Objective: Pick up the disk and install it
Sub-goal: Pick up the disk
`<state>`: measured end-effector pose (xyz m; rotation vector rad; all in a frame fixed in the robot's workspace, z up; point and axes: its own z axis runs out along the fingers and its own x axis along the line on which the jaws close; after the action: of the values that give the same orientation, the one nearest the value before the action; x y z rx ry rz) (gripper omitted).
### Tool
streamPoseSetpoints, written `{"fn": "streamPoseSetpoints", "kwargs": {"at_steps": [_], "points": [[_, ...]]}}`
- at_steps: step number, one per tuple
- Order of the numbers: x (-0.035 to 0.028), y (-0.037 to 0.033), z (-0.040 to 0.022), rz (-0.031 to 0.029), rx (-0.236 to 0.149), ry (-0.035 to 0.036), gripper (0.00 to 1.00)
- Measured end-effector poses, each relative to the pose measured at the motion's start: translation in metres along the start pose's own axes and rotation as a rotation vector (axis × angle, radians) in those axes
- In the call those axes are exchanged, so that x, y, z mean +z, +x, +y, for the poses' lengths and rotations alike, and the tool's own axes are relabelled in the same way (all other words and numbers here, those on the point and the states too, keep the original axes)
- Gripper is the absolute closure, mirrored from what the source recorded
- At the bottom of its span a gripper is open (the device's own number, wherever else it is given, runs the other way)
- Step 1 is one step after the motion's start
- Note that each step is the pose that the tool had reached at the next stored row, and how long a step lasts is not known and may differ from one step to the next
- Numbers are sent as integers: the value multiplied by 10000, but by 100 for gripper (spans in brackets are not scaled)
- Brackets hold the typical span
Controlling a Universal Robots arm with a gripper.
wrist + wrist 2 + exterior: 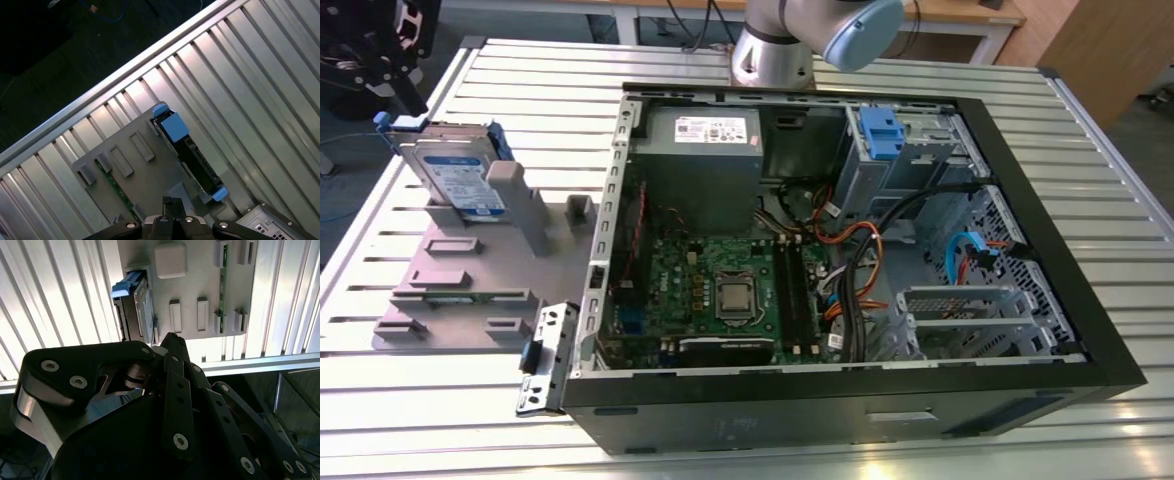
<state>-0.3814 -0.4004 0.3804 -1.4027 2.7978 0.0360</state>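
Exterior view: the disk (454, 175) stands on edge in the grey fixture (467, 292).

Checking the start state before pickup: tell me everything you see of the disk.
The disk is a flat silver drive with a white-and-blue label, framed by a blue plastic bracket. It stands on edge in a grey holder on the slatted table, at the exterior view's left of the open computer case. Nothing grips it.

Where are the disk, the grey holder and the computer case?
disk (458, 180): exterior view, labelled face.
grey holder (507, 270): exterior view, flat base.
computer case (854, 392): exterior view, black front wall.
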Motion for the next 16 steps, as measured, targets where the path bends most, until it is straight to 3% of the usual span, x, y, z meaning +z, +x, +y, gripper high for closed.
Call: {"fn": "streamPoseSetpoints", "kwargs": {"at_steps": [16], "points": [[0, 0, 0, 4, -252, -5, 89]]}}
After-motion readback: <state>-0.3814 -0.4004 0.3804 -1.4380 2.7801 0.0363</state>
